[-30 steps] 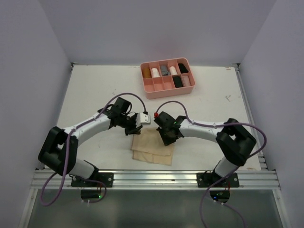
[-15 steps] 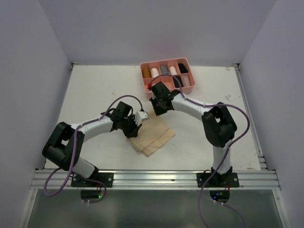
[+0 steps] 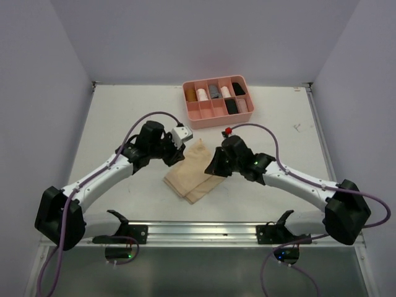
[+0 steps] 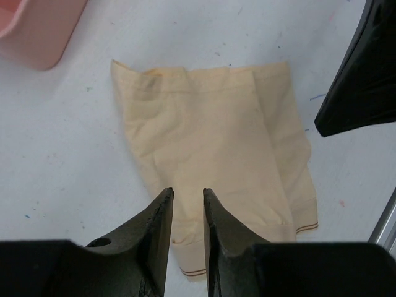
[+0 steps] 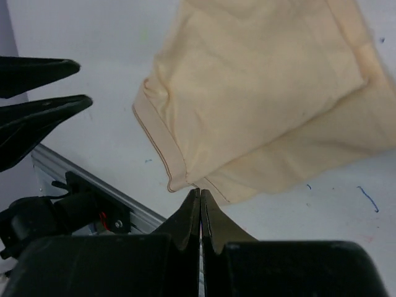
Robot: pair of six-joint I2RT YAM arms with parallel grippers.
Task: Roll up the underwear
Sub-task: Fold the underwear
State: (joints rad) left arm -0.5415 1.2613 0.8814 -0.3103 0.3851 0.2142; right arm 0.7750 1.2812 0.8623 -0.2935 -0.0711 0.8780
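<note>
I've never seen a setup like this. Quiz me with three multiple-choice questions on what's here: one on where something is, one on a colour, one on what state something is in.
1. Where does the tan cloth lie?
A. in a drawer
B. on the table, between the left arm and the right arm
C. on a hook

2. What colour is the divided tray?
A. blue
B. green
C. pink

3. How do the right fingers stand?
A. pressed shut
B. spread wide
C. clamped round a bottle

Answers:
1 B: the top view shows it lying flat between them.
2 C: its walls are pink.
3 A: the right wrist view shows no gap between them.
</note>
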